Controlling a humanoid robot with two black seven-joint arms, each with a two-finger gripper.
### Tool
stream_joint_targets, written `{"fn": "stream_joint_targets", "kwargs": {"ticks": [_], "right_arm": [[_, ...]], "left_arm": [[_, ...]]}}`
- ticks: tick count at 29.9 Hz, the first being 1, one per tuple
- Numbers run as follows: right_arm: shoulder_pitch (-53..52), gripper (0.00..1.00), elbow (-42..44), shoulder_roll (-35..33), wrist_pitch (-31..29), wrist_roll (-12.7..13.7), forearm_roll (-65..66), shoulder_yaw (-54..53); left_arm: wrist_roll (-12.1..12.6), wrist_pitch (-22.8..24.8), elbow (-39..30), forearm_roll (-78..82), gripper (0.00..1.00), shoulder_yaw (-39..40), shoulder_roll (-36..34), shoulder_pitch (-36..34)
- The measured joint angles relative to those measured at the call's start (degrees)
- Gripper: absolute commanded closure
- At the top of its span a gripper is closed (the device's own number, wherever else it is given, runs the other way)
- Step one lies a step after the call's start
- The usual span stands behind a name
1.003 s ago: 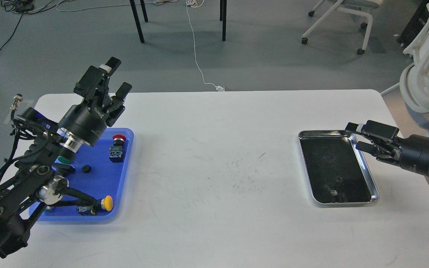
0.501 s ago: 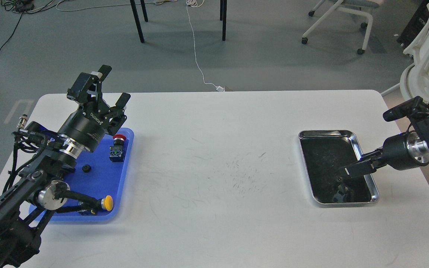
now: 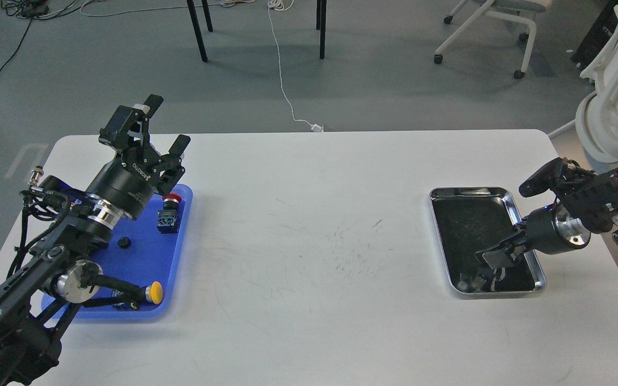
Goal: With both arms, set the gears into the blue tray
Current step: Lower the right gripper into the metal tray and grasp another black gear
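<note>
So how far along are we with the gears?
One gear already lies in the blue tray, with the left pincer open above it. The right pincer is down in the steel tray; I can't tell if it holds anything. That second transfer remains.

White table (image 3: 309, 332), steel tray (image 3: 539, 268), red-capped switch (image 3: 169, 216), yellow-capped switch (image 3: 151, 292), office chairs (image 3: 497, 21)

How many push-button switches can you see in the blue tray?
2: a red-capped switch at the blue tray's far right corner, and a yellow-capped one near its front edge. The left arm may hide others.
</note>
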State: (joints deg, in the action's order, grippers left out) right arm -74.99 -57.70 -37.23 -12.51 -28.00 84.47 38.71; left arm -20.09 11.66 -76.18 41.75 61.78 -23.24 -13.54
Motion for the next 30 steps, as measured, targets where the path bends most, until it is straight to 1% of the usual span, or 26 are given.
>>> {"fn": "stream_joint_targets", "kwargs": {"ticks": [6, 8, 15, 16, 17, 18, 19, 23, 30], "right_arm": [[2.1, 0.41, 2.4, 2.1, 0.0, 0.0, 0.0, 0.1], [2.7, 0.46, 2.7, 2.2, 0.1, 0.0, 0.0, 0.1], [3.5, 0.50, 2.8, 2.3, 0.7, 0.0, 0.0, 0.1], [3.6, 0.52, 2.8, 2.3, 0.7, 0.0, 0.0, 0.1], [3.6, 0.57, 2.9, 2.3, 0.8, 0.0, 0.0, 0.1], [3.6, 0.64, 2.9, 2.3, 0.8, 0.0, 0.0, 0.1], [3.6, 0.66, 2.9, 2.3, 0.8, 0.0, 0.0, 0.1], [3.6, 0.66, 2.4, 2.2, 0.8, 0.0, -0.1, 0.1], [3.6, 0.75, 2.2, 1.6, 0.8, 0.0, -0.1, 0.1]], "left_arm": [[0.0, 0.1, 0.1, 0.0, 0.02, 0.0, -0.4, 0.0], [0.1, 0.1, 0.1, 0.0, 0.02, 0.0, -0.5, 0.0], [0.1, 0.1, 0.1, 0.0, 0.02, -0.1, -0.6, 0.0], [0.1, 0.1, 0.1, 0.0, 0.02, -0.1, -0.6, 0.0], [0.1, 0.1, 0.1, 0.0, 0.02, -0.1, -0.6, 0.0], [0.1, 0.1, 0.1, 0.0, 0.02, -0.1, -0.6, 0.0], [0.1, 0.1, 0.1, 0.0, 0.02, -0.1, -0.6, 0.0], [0.1, 0.1, 0.1, 0.0, 0.02, 0.0, -0.6, 0.2], [0.1, 0.1, 0.1, 0.0, 0.02, 0.0, -0.7, 0.3]]}}
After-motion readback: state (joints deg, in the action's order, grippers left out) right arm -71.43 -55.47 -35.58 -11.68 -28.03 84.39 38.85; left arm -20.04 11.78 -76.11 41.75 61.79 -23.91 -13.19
